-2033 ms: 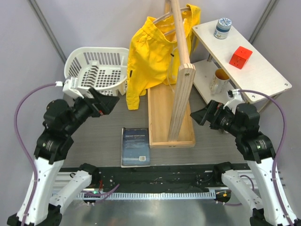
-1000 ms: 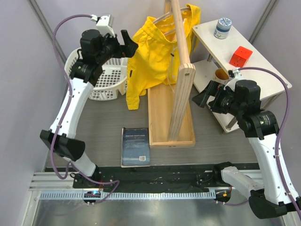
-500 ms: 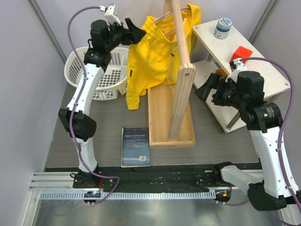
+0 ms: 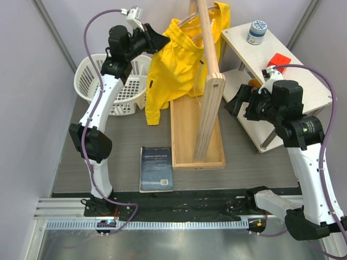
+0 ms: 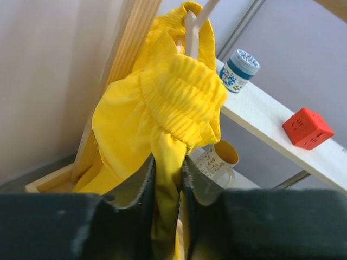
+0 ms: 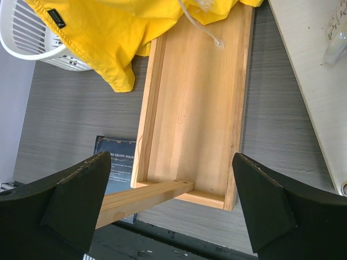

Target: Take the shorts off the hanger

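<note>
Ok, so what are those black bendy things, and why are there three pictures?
They are two robot arms. One picture looks down from above; the other two come from little cameras on the arms' wrists. The left claw pinches the yellow shorts, which hang on a thin hanger on a wooden rack. The right claw is open and holds nothing. On the table are a white basket and a dark book. A side shelf holds a jar, a red cube and a mug.
</note>
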You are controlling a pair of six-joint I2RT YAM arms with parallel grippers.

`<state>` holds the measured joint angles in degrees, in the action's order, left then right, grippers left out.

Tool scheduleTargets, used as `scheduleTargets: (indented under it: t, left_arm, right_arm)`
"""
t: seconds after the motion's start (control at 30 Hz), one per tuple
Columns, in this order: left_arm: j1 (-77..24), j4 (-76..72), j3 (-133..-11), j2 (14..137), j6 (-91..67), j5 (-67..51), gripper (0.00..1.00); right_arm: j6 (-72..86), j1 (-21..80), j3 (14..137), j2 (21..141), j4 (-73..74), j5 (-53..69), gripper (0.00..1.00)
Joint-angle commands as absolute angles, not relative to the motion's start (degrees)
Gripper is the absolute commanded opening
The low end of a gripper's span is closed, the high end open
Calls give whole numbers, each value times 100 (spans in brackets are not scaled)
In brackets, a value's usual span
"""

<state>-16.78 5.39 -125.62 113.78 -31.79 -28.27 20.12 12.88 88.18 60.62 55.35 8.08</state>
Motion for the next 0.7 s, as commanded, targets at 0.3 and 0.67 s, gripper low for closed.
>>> scheduleTargets:
  t: [0.3,0.67]
  left_arm:
    - [-2144,2187,-12779,10591,-2108,-969,0]
    - [-2153,2232,-13438,10441,-3472,-1274,0]
  right_arm:
    - [1837,1274,8736,5968,5317,782,100]
    - [1828,1274,8780,6100,5194,835,100]
